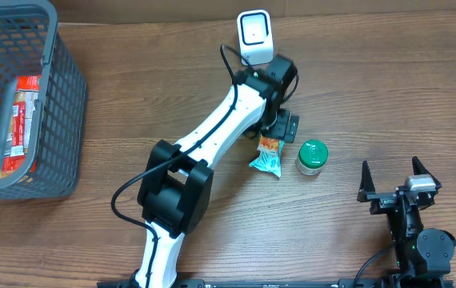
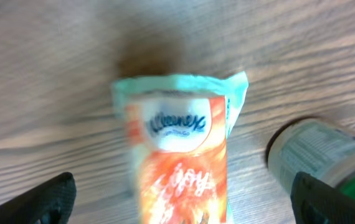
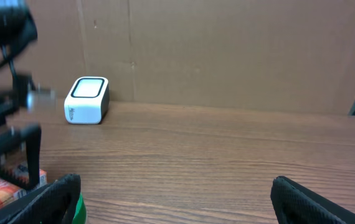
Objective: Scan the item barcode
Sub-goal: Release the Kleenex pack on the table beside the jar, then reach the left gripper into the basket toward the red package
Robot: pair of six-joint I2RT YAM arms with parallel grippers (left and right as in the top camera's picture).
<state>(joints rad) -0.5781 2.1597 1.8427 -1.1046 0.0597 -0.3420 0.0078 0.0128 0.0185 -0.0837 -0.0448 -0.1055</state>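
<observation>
A Kleenex tissue pack (image 1: 268, 158), orange with teal ends, lies on the wooden table below the white barcode scanner (image 1: 254, 32). My left gripper (image 1: 281, 128) hangs just over the pack. In the left wrist view that gripper (image 2: 184, 199) is open, its dark fingertips (image 2: 53, 199) wide apart on either side of the blurred pack (image 2: 177, 124) and touching nothing. My right gripper (image 1: 392, 180) rests open near the front right edge. Nothing sits between the right gripper's (image 3: 177, 199) jaws, and the scanner (image 3: 87, 99) shows far to its left.
A green-lidded jar (image 1: 312, 156) stands just right of the pack and shows again in the left wrist view, jar (image 2: 314, 155). A grey plastic basket (image 1: 68, 104) with packaged goods sits at the far left. A cardboard wall (image 3: 227, 50) backs the table.
</observation>
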